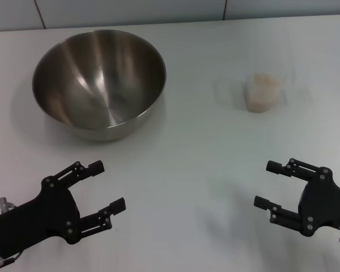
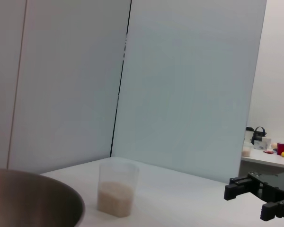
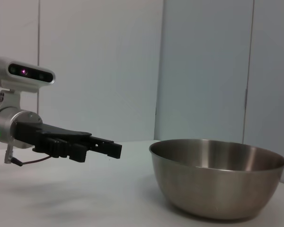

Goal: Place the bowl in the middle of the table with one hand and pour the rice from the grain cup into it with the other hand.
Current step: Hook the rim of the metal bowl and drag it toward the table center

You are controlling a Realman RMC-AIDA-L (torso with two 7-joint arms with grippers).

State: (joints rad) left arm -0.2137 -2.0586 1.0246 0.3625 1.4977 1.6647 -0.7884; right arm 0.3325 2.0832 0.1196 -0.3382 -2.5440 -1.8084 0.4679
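Head view: one bowl [image 1: 99, 82], one grain cup [image 1: 262, 92], two open pincers.

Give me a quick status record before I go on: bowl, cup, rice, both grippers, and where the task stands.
bowl: large round stainless-steel mixing bowl, upright, empty, on the left part of the white table
cup: small clear plastic grain cup, upright, on the table's right part, apart from the bowl
rice: pale grains fill only the cup's lower part
left gripper: open, holds nothing, near the bowl
right gripper: open, holds nothing, near the cup
task: bowl not yet centred, nothing poured
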